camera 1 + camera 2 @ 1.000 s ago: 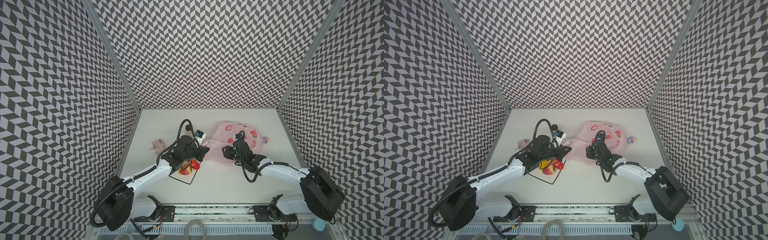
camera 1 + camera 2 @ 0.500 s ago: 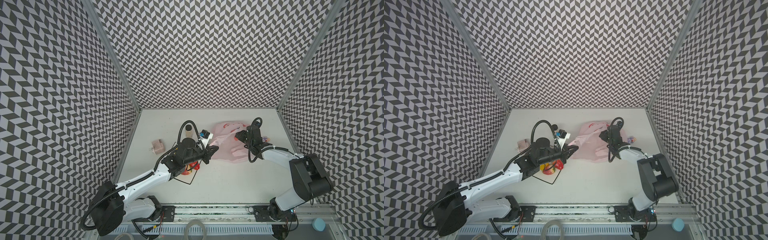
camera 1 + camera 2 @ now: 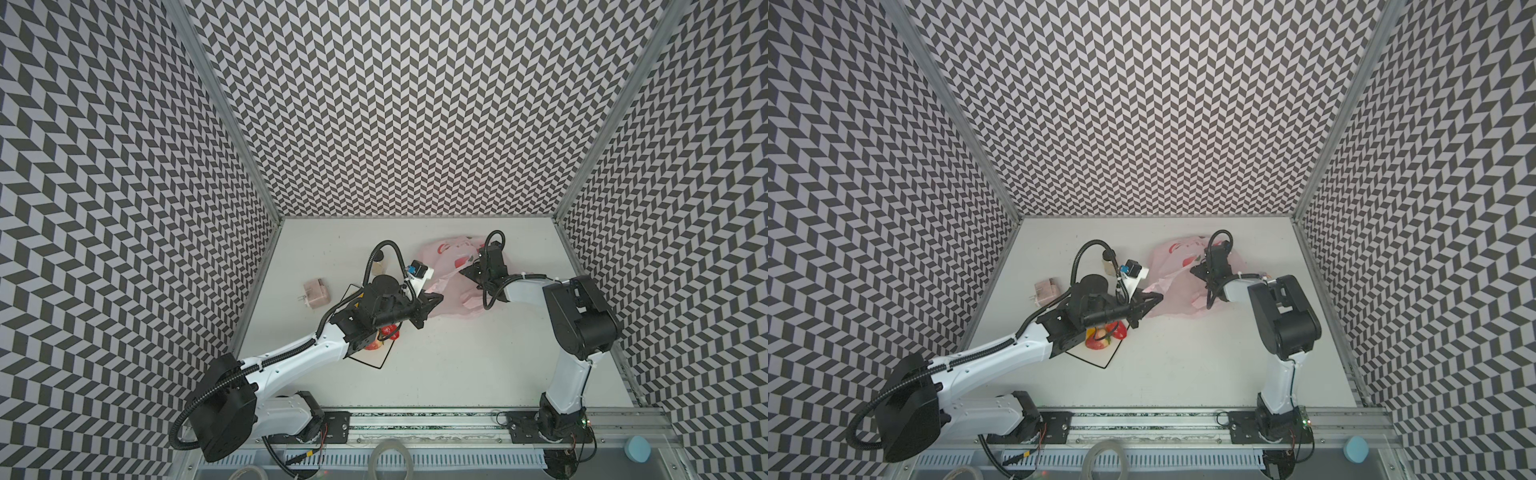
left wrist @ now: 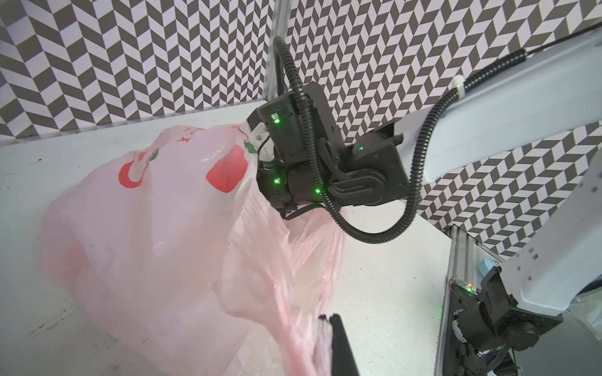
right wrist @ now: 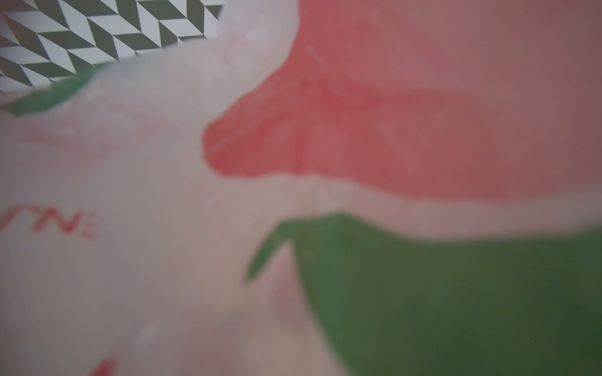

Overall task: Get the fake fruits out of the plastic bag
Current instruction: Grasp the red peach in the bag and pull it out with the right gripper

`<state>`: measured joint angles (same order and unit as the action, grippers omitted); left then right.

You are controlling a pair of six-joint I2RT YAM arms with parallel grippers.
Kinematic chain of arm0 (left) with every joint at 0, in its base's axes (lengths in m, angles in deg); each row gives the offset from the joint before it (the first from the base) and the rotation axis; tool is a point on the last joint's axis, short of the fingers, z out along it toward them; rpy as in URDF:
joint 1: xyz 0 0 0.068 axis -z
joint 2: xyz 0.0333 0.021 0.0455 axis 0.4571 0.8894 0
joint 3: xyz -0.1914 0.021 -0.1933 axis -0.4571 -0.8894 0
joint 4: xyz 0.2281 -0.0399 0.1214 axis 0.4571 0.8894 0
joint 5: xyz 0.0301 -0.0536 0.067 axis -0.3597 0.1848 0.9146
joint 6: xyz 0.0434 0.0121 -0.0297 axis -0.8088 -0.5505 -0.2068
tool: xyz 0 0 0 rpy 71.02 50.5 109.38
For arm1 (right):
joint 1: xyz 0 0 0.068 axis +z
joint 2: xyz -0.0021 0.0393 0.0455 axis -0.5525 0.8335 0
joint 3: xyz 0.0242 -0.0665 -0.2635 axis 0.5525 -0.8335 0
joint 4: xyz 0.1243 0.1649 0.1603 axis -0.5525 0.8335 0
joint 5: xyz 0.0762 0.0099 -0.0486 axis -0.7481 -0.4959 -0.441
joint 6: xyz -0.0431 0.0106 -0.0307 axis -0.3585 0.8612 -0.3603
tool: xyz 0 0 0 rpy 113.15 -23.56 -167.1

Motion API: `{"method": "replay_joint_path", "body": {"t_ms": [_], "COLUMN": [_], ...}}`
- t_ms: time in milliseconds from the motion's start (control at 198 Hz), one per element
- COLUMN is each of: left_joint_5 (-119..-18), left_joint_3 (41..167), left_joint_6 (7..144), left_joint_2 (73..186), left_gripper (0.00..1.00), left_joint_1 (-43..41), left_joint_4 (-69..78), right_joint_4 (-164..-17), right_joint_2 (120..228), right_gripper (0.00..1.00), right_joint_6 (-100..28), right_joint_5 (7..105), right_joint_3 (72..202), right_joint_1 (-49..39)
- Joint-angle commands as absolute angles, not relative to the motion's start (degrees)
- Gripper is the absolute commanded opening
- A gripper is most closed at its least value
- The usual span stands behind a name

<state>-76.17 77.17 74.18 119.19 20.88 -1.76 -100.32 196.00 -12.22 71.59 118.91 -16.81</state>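
The bag lies crumpled on the tabletop, toward the back and right of the middle. The left hand is closed tight, pinching a stretched fold of the bag's near edge. The right hand seems to reach into the bag's mouth from the right side. Pink film covers its fingers, so I cannot tell how wide it stands or whether it holds anything. The right wrist view gives only blurred red and green print, close against the lens. Red and yellow fruits sit clustered on the plate, left of the bag and apart from it, partly under the left arm. Whether any fruit is inside the bag I cannot tell.
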Motion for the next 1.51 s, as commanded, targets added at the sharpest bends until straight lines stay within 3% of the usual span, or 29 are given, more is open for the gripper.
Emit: {"method": "replay_joint_path", "body": {"t_ms": [0,343,560,838,1034,1504], "left_joint_5": [-77.08,-77.18,-76.32,-74.34,-71.76,-68.98], "left_joint_3": [78.84,79.93,79.45,78.91,77.67,77.15], "left_joint_6": [73.34,73.34,73.46,73.77,74.62,78.84], "left_joint_2": [119.6,121.89,121.95,121.95,121.26,123.44], "left_gripper": [0.0,0.0,0.0,0.0,0.0,0.0], "left_joint_1": [21.99,23.95,23.96,23.95,23.95,21.43], "left_joint_4": [-2.09,-2.57,-2.58,-2.67,-3.22,-7.87], "right_joint_4": [-102.48,-91.54,-86.76,-85.64,-89.02,-96.45], "right_joint_2": [198.79,205.64,205.11,199.79,192.44,168.59], "right_gripper": [0.78,0.75,0.64,0.42,0.28,0.24], "right_joint_6": [-11.88,-17.22,-23.1,-27.01,-28.14,-34.0], "right_joint_5": [71.96,75.91,79.96,81.6,75.01,44.13], "right_joint_3": [121.68,130.92,132.62,129.5,125.8,108.42], "right_joint_1": [-16.99,-15.46,-14.57,-14.38,-14.47,-14.47]}}
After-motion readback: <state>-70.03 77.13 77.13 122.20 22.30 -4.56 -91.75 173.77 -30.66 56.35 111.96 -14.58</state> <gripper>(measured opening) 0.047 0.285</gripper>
